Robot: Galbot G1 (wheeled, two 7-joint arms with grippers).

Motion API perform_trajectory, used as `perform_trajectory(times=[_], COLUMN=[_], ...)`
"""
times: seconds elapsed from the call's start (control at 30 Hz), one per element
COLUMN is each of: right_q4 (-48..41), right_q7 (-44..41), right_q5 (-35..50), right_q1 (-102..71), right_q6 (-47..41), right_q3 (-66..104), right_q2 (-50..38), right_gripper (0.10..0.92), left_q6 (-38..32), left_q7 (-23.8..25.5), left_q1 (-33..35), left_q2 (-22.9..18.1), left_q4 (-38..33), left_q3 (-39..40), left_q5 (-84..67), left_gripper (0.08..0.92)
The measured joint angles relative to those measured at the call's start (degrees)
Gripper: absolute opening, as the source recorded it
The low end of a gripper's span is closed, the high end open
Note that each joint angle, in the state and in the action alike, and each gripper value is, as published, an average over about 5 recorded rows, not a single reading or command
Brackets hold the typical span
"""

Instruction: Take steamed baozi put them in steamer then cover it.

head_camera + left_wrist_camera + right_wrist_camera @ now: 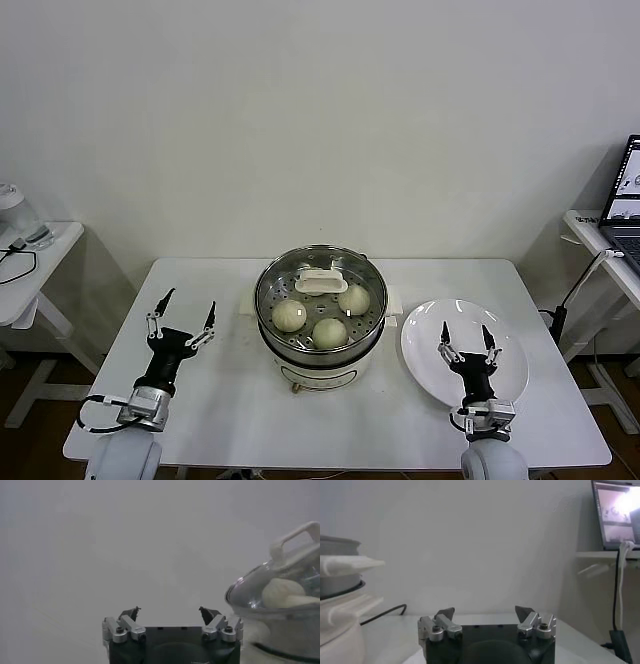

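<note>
The steel steamer [320, 358] stands at the table's middle on its cream base, and the clear glass cover [375, 310] with a cream handle [321, 281] sits on it. Through the glass I see three baozi, one at the left [289, 316], one at the front [330, 332] and one at the right [353, 298]. The left wrist view shows the cover [250, 587] and a baozi [282, 591] under it. My left gripper [186, 309] [169, 611] is open and empty left of the steamer. My right gripper [466, 334] [485, 611] is open and empty over the white plate [510, 385].
A side table [35, 262] with a glass jug [18, 215] stands at the far left. Another table with a laptop [626, 200] [616, 512] and a hanging cable [580, 285] is at the far right. The steamer's cord [382, 614] lies behind it.
</note>
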Motion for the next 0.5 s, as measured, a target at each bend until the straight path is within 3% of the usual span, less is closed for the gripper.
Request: perform_trajectory(times=[0.5], right_q4=[0.36], right_q7=[-0.68], right_q5=[0.77], right_q1=[-0.83], right_q6=[0.78], right_q3=[-0.08], right_q2=[-0.05], right_gripper=[0.823], left_q6=[-3.27], left_q7=[0.43], left_q1=[1.63], left_q2=[-0.26], left_q4=[2.43], left_q3=[-1.42], left_q5=[-3.43], left_gripper=[0.823])
